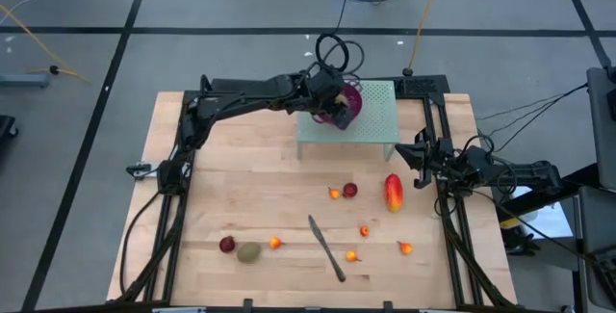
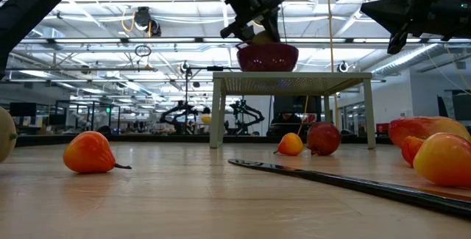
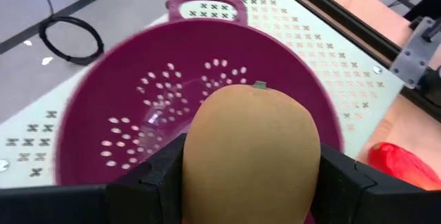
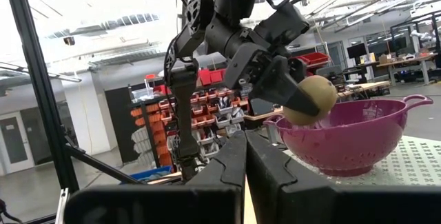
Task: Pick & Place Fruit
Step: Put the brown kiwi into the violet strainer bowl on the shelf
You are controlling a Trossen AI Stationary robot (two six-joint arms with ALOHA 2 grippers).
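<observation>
Left gripper (image 3: 251, 176) clamped on kiwi (image 3: 251, 148), poised directly above purple bowl (image 3: 124, 79), upper centre; straight descent needed.

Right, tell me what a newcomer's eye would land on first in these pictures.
First, the left gripper holding a brownish kiwi between its jaws just above the purple bowl, which sits on a small raised perforated stand at the table's far side. Next, the bright red-yellow mango lying on the wooden table near the right arm, with small orange and dark red fruit scattered around a long knife.
</observation>
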